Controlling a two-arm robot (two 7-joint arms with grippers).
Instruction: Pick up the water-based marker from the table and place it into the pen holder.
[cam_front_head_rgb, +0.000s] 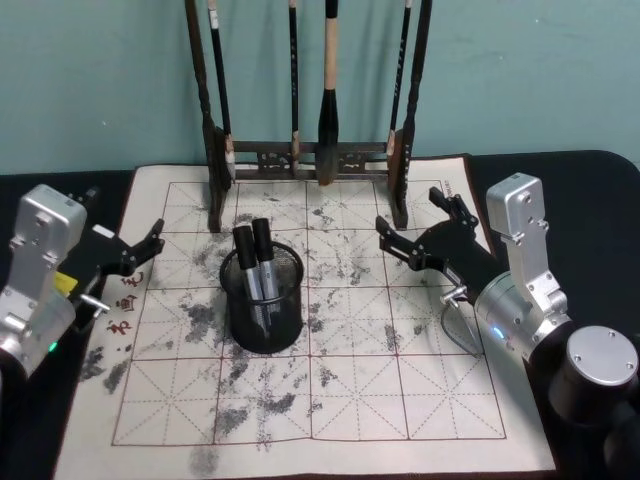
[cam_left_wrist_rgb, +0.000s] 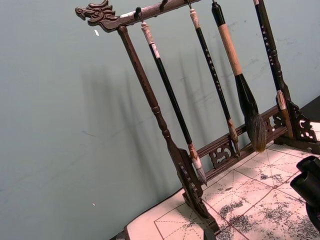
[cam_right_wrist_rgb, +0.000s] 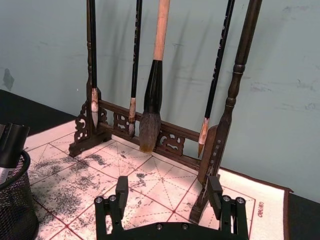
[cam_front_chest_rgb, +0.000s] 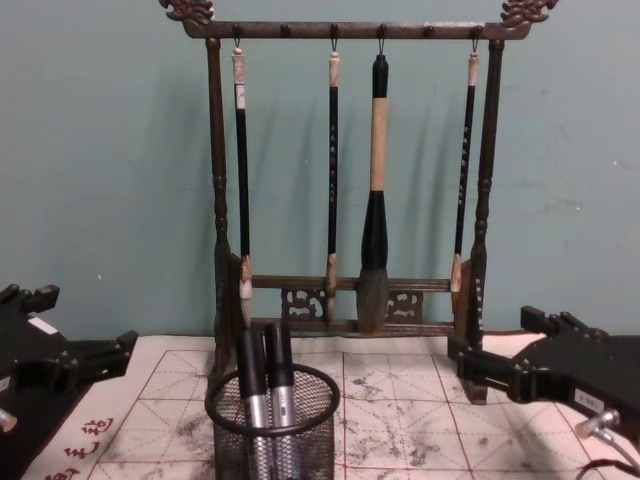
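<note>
**Two markers upright in the mesh cup, both claws empty**

The pen holder (cam_front_head_rgb: 265, 305) stands on the table's calligraphy mat (cam_front_head_rgb: 400, 400), left of the mat's middle and between the two claws. Two water-based markers (cam_front_head_rgb: 255, 262) stand in it side by side, dark caps up and grey barrels down inside the mesh, leaning slightly toward the left claw.

The left gripper (cam_front_head_rgb: 138, 248) hovers at the mat's left border, near the red characters (cam_front_head_rgb: 125, 300), its fingers spread and nothing between them. The holder sits well apart from it, off toward the mat's centre.

The right gripper (cam_front_head_rgb: 412, 228) hangs over the right part of the mat with its jaws wide apart and empty; in the right wrist view its two fingers (cam_right_wrist_rgb: 121, 192) frame bare grid squares. The holder lies to its left and a little nearer the robot. Just ahead of this claw stands the right foot of the wooden brush rack (cam_front_head_rgb: 400, 195), where four brushes (cam_front_chest_rgb: 375, 180) hang from the top bar.
</note>
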